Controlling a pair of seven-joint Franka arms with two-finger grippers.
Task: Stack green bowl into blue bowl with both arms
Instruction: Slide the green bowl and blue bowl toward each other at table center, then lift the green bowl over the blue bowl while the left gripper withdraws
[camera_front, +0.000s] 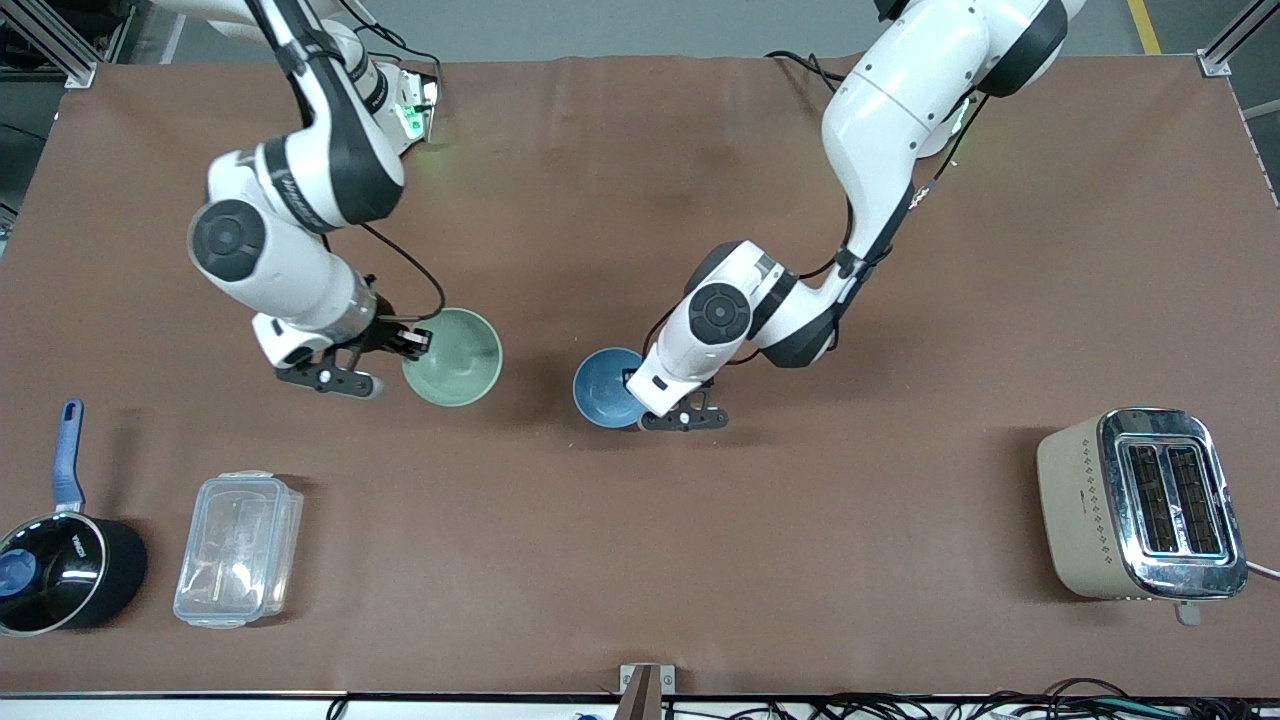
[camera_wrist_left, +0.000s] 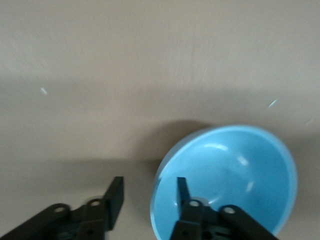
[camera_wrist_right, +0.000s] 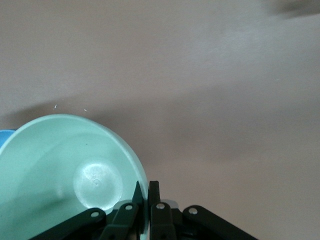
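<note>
On my front feed I see a black saucepan (camera_front: 62, 575) with a blue handle at the right arm's end of the table, near the camera edge, with a clear lidded plastic container (camera_front: 238, 548) just beside it. A beige toaster (camera_front: 1140, 503) with a chrome top sits at the left arm's end, on the brown table cover (camera_front: 640, 560).

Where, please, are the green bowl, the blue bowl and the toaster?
green bowl (camera_front: 455, 357), front view, inner wall.
blue bowl (camera_front: 604, 385), front view, inside.
toaster (camera_front: 1075, 500), front view, beige side.
</note>
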